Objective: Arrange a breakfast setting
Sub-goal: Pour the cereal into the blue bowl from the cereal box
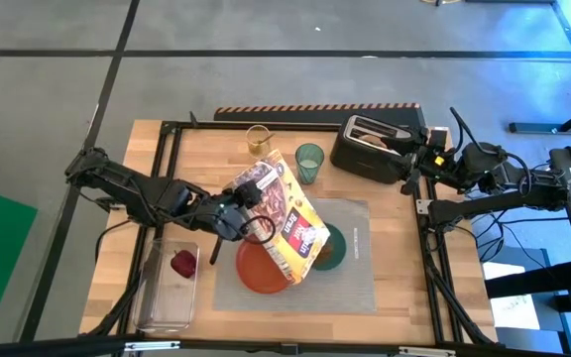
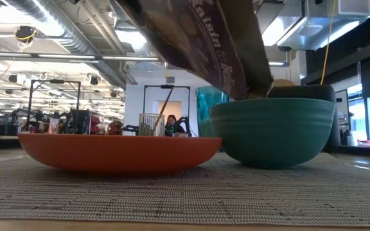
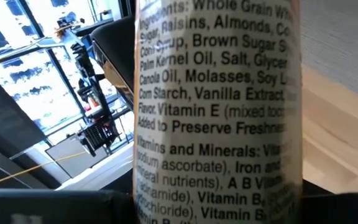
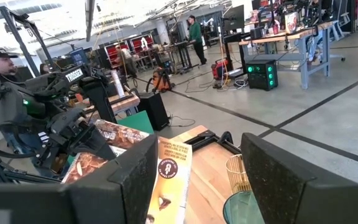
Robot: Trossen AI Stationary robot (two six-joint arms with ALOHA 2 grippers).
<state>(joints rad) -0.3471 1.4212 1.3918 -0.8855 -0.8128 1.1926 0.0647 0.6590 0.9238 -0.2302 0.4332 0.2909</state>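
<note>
Op: Starting from the left of the high view — dark red fruit (image 1: 182, 263) lies in a clear tray (image 1: 167, 307) at the table's left front, off the placemat (image 1: 355, 283). My left gripper (image 1: 244, 210) is clamped on the cereal box (image 1: 284, 218), holding it tilted above the mat.

Log: Where does the box end?

Op: Its lower end hangs over the teal bowl (image 2: 272, 131), which sits just beside the orange plate (image 2: 117, 153) on the mat. The left wrist view is filled by the box's ingredient panel.

Log: Further right?

Op: Green cup (image 1: 308, 162) stands behind the mat, a clear glass (image 1: 258, 140) to its left. Right gripper (image 1: 411, 162) waits by the black toaster (image 1: 370, 147) — fingers part open.
</note>
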